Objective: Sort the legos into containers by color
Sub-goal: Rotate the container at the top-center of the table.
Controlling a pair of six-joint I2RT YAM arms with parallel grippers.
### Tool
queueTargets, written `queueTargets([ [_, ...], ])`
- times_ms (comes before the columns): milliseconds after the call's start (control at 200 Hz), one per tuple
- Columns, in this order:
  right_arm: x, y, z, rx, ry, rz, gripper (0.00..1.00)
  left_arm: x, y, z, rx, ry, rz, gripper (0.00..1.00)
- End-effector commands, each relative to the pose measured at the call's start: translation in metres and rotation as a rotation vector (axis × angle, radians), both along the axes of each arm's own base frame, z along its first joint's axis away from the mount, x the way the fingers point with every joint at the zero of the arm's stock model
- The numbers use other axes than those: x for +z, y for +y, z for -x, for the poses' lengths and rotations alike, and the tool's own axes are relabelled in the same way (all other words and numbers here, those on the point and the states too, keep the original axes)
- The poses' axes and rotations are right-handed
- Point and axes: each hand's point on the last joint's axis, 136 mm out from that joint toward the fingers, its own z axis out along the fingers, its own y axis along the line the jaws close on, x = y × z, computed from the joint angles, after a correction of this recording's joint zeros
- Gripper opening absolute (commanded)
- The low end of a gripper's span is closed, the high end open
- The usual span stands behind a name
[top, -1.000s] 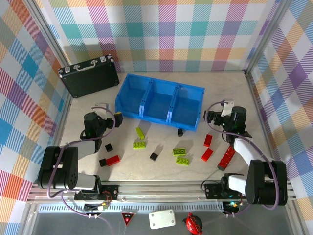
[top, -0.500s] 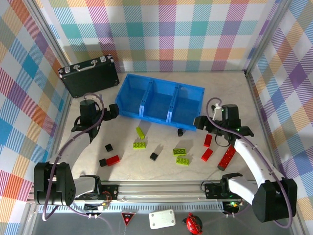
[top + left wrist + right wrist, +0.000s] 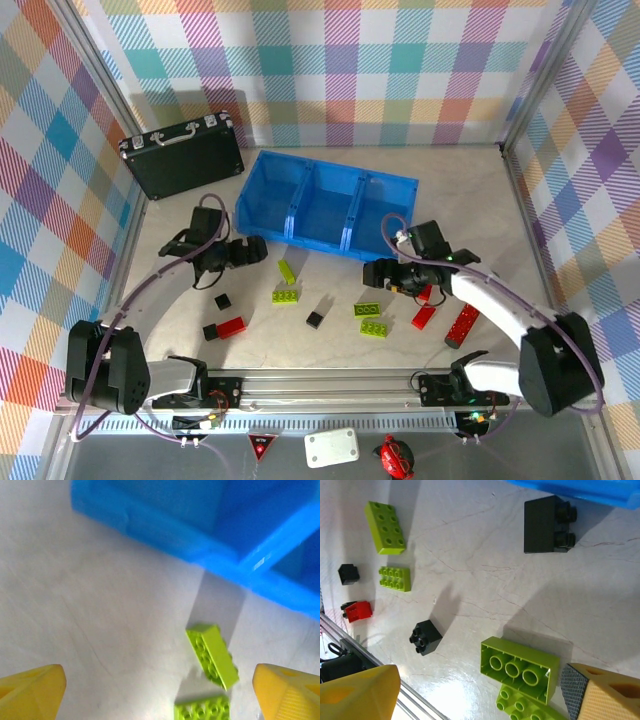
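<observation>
The blue three-compartment container (image 3: 325, 210) stands at the back centre, and its wall (image 3: 200, 525) fills the top of the left wrist view. Legos lie scattered in front of it: lime-green ones (image 3: 287, 270) (image 3: 286, 295) (image 3: 367, 309), black cubes (image 3: 222, 300) (image 3: 315, 319), red bricks (image 3: 232, 326) (image 3: 424, 317) and a long red bar (image 3: 463, 323). My left gripper (image 3: 250, 250) is open just left of the tilted lime brick (image 3: 212, 655). My right gripper (image 3: 375, 275) is open above an upside-down lime brick (image 3: 520, 667); a black brick (image 3: 547, 525) lies ahead by the bin.
A black metal-edged briefcase (image 3: 183, 155) leans at the back left. Checked walls enclose the table on three sides. A metal rail (image 3: 330, 385) runs along the near edge. Bare tabletop (image 3: 470, 215) lies right of the bin.
Both arms have reached inward. The left gripper moved right toward the lime bricks. The right gripper moved left and down to the bricks in front of the bin's right compartment.
</observation>
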Motion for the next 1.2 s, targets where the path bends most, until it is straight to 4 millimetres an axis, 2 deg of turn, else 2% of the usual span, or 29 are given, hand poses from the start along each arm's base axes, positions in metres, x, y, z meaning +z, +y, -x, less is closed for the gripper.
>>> queueTargets([
  [0, 0.015, 0.017, -0.019, 0.021, -0.053, -0.054, 0.85, -0.010, 0.006, 0.030, 0.051, 0.129, -0.102, 0.95],
  [195, -0.001, 0.008, -0.045, -0.001, -0.099, 0.075, 0.87, -0.029, 0.030, 0.060, 0.264, 0.229, -0.153, 0.95],
  [365, -0.011, 0.001, -0.070, -0.025, -0.137, 0.161, 0.89, -0.029, 0.047, 0.077, 0.341, 0.254, -0.190, 0.95],
  [530, -0.017, -0.003, -0.091, -0.050, -0.148, 0.202, 0.89, -0.033, 0.059, 0.089, 0.391, 0.286, -0.202, 0.90],
  [850, -0.012, -0.032, -0.132, -0.143, -0.200, 0.270, 0.89, -0.047, 0.065, 0.099, 0.433, 0.328, -0.147, 0.76],
  [1015, -0.012, -0.050, -0.149, -0.190, -0.201, 0.272, 0.90, -0.050, 0.066, 0.096, 0.437, 0.331, -0.144, 0.68],
  [1195, -0.004, -0.055, -0.159, -0.201, -0.210, 0.267, 0.90, -0.056, 0.065, 0.091, 0.419, 0.346, -0.148, 0.62],
])
